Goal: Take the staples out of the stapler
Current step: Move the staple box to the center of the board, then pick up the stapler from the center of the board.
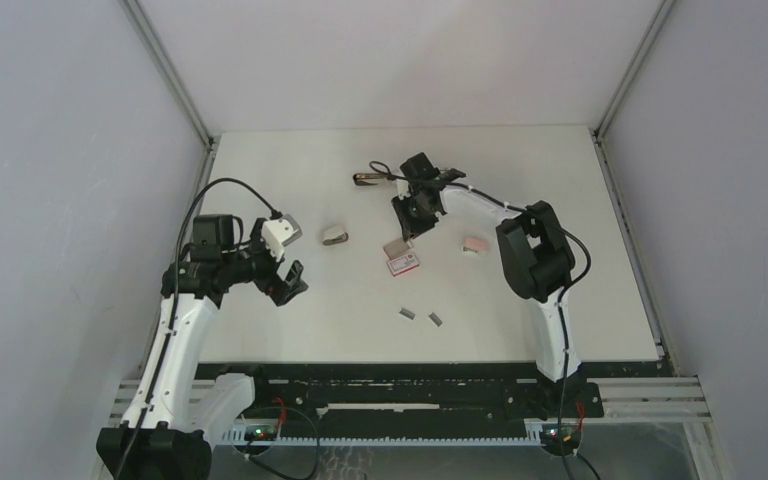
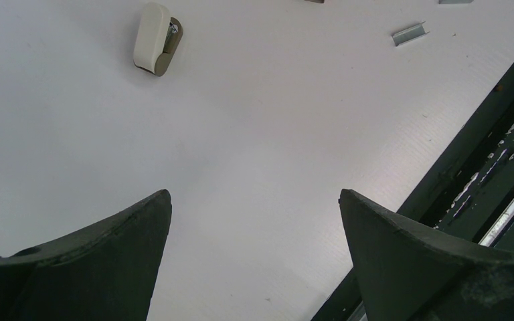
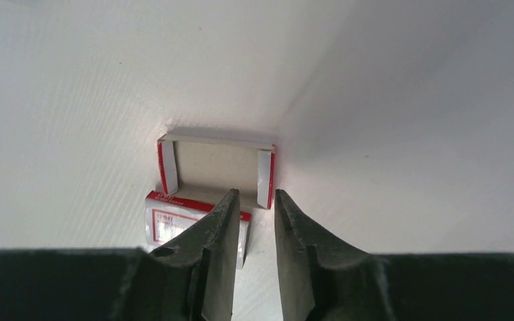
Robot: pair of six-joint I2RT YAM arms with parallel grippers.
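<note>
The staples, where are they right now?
In the top view, two staples lie loose on the table, around its middle from left to right, a little nearer the near edge than the red-and-white box.

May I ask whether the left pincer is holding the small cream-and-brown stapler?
No, the left pincer stands wide open and empty, and the small cream-and-brown stapler lies on its own, well apart from it.
</note>
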